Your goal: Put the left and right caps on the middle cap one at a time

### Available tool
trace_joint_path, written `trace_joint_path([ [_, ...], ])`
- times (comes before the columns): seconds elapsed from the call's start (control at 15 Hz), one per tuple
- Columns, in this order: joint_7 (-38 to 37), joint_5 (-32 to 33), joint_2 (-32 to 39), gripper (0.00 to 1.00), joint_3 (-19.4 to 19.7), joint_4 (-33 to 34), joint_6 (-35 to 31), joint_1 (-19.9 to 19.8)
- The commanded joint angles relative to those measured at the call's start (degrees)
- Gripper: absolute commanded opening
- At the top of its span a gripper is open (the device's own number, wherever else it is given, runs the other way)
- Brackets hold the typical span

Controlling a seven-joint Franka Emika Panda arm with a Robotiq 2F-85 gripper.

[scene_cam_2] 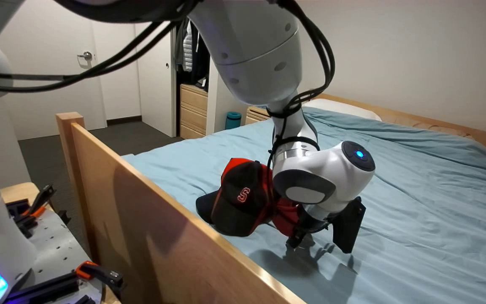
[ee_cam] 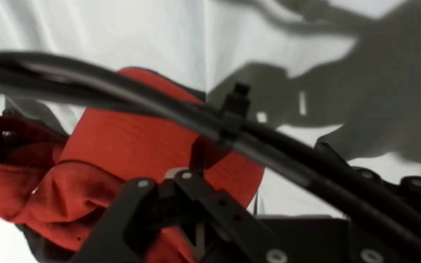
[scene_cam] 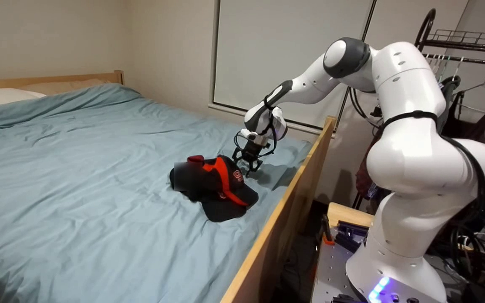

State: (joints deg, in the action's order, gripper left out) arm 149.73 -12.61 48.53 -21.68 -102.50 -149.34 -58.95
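On the bed [scene_cam: 78, 202], the black cap with a red stripe and an S [scene_cam_2: 241, 207] overlaps a second black cap [scene_cam: 221, 211], and since part of the two is blurred out in an exterior view, where one ends and the other begins is hard to make out. The red cap [ee_cam: 130, 146] lies beside them, partly behind the arm [scene_cam_2: 310, 185] in an exterior view and crossed by dark cables [ee_cam: 152, 98] in the wrist view. The claw [ee_cam: 260, 149] stands spread with the edge of the red cap's brim between its jaws; whether the jaw over the brim touches it cannot be told
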Motion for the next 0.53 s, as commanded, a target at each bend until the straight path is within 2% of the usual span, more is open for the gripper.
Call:
trace_joint_path([
  [0.0,-0.2,6.4,0.4,0.47,-14.0,-1.8,4.9,-12.6],
  [0.07,-0.6,7.2,1.1,0.39,-17.5,-1.8,7.0,-15.7],
  [0.2,-0.6,7.2,2.0,0.26,-21.8,-1.5,11.0,-19.9],
  [0.4,-0.6,6.2,2.4,0.07,-23.9,-1.1,15.1,-22.7],
  [0.47,-0.6,6.8,1.6,0.21,-22.6,-1.3,15.0,-21.8],
])
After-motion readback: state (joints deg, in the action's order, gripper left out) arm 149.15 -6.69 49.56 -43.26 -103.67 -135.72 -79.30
